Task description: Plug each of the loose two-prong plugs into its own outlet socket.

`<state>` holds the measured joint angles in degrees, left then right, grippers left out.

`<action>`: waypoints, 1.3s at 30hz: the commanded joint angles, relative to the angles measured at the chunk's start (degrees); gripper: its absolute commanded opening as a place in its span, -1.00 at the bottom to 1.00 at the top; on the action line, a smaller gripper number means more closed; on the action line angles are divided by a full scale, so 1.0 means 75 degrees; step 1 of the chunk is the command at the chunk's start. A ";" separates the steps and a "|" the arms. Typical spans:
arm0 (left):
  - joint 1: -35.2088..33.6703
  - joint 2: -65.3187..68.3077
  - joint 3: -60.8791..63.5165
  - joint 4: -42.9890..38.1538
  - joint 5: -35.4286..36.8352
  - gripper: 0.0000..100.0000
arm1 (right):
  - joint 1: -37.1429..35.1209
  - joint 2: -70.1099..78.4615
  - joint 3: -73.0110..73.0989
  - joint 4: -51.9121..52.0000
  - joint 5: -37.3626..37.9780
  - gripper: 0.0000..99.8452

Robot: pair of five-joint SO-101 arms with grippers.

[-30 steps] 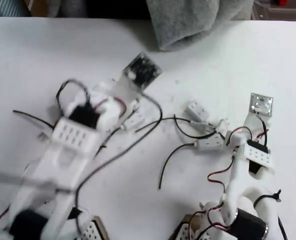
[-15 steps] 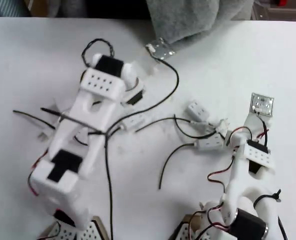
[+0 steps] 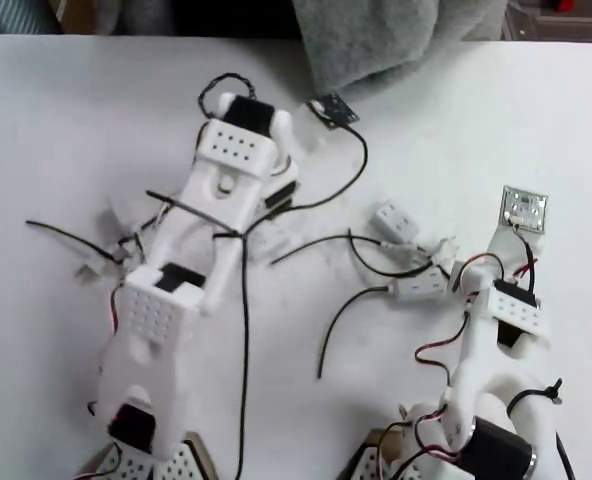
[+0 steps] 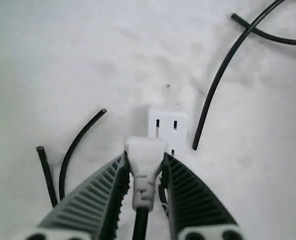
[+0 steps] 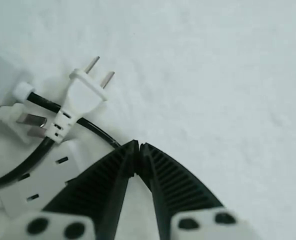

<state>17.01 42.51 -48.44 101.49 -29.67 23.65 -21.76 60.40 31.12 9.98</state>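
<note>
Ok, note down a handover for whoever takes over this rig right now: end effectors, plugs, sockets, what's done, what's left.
Left end effector: shut on a white plug, its tip at an outlet socket whose two slots show empty.
Right end effector: shut, empty, beside a loose plug with bare prongs and a second socket.
Done: one plug gripped; none seen seated.
Left: seat it, then the loose plug.

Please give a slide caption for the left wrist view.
Left gripper holds a white plug facing a white outlet socket.
</note>
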 commanded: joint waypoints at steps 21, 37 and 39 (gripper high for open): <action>0.0463 -0.0100 0.0434 0.0117 -0.0563 -0.95 | 0.0076 -0.0252 -0.0059 -0.0147 -0.0047 -0.96; 0.0182 -0.0064 0.0434 0.0105 -0.0961 -0.95 | 0.0064 -0.0252 -0.0059 -0.0147 -0.0047 -0.96; 0.0264 -0.0041 0.0434 0.0105 -0.0961 -0.95 | 0.0064 -0.0252 -0.0059 -0.0147 -0.0047 -0.96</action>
<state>18.15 42.59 -44.84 102.02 -36.35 23.65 -21.76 60.40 30.95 9.98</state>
